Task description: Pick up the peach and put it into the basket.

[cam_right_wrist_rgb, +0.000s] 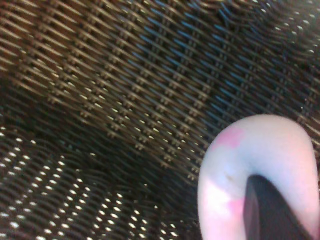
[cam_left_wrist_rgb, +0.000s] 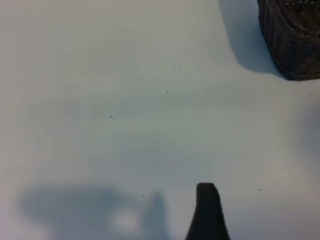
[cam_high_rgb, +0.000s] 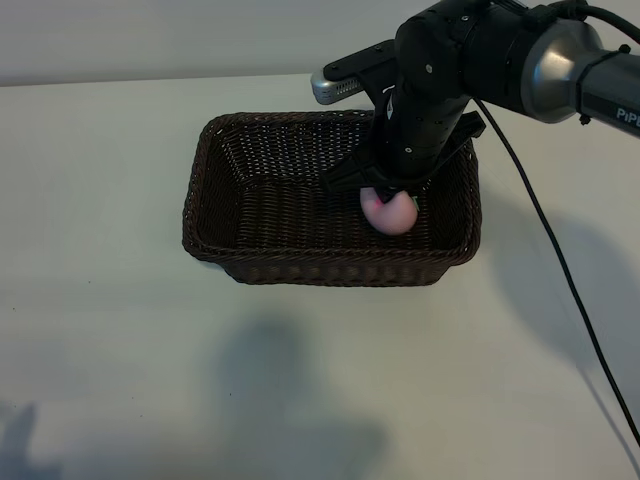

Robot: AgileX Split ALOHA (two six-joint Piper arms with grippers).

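Exterior view: the right gripper (cam_high_rgb: 392, 200) reaches steeply down into the basket (cam_high_rgb: 215, 205), which sits on the white table (cam_high_rgb: 110, 340) with its long axis running left to right. The peach (cam_high_rgb: 390, 213) lies inside the basket, toward its right end, directly under the fingertips. The fruit is round, so no long axis can be read from it; its stem mark cannot be made out. The arm's dark housing hides the upper part of the peach and the fingers themselves, so this view alone does not settle the grip.

Right wrist view: a dark finger (cam_right_wrist_rgb: 270, 212) lies against the peach (cam_right_wrist_rgb: 250, 165), which is cut off at the frame's edge, with the basket's woven floor (cam_right_wrist_rgb: 125, 100) close behind; the gripper is grasping the peach.

Left wrist view: a single fingertip (cam_left_wrist_rgb: 207, 210) of the left gripper shows above bare table (cam_left_wrist_rgb: 100, 100), the other finger out of frame, the jaws standing released; a corner of the basket (cam_left_wrist_rgb: 292, 40) appears well apart. The left arm does not appear in the exterior view.
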